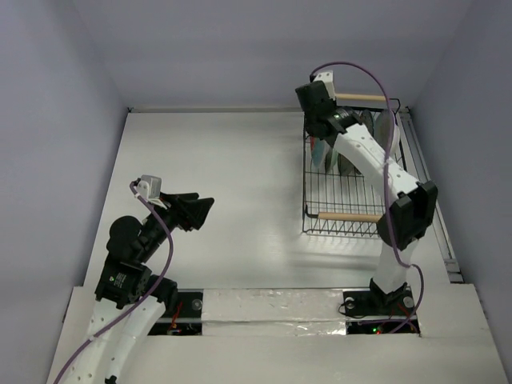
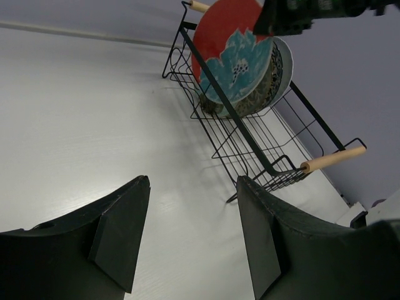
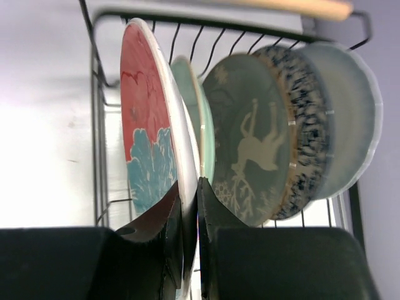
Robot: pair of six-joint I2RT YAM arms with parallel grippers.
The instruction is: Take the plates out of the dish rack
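Observation:
The black wire dish rack point(image 1: 344, 216) stands at the table's far right, with the plates upright in its far end. In the right wrist view the red plate with teal flowers point(image 3: 147, 125) is leftmost, then a pale mint-green plate, the grey-green plate with a pale figure point(image 3: 250, 137), the blue-patterned plate point(image 3: 306, 125) and the plain white plate point(image 3: 347, 106). My right gripper point(image 3: 189, 194) is shut on the red plate's rim, one finger on each face. My left gripper point(image 2: 192, 181) hovers open over bare table, well left of the rack point(image 2: 250, 144), holding nothing. The left wrist view shows the red plate point(image 2: 228, 50) facing it.
The rack has a wooden handle at the near end point(image 1: 350, 217) and another at the far end point(image 1: 360, 98). A metal rail point(image 1: 428, 184) runs along the table's right edge. Walls close the table in at back and sides.

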